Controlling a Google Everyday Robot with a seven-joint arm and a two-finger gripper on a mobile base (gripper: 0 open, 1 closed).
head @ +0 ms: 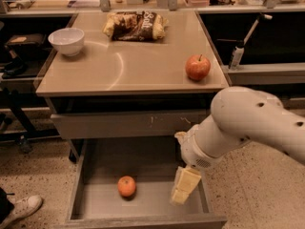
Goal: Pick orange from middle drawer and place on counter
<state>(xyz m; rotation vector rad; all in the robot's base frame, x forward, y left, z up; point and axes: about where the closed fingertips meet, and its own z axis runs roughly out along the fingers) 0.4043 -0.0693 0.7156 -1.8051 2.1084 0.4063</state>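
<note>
One orange [127,186] lies on the bare floor of the one open drawer [143,220], left of the middle and nearer the front lip than the back, touching neither side wall. The single gripper [183,189] hangs inside the same drawer at its right side, pointing down, to the right of the orange and clearly apart from it; it touches no fruit. Whether the gripper is open or closed cannot be told from this angle, as it shows only as a pale yellow block below the wrist. One thick white arm [248,123] reaches in from the right edge and bends down over the drawer's right wall. Above the open drawer is one shut drawer front [119,124], grey with a few pale scratches near its middle. On top sits the one counter [128,75], tan and glossy, carrying three things: one red-yellow apple [198,67] with a stem near the right front corner, one white bowl [66,41] upright near the left back corner, and one crumpled snack bag [136,26] lying flat at the back middle. These three are well apart from each other. One pale shoe [21,208] shows on the speckled floor at the lower left.
</note>
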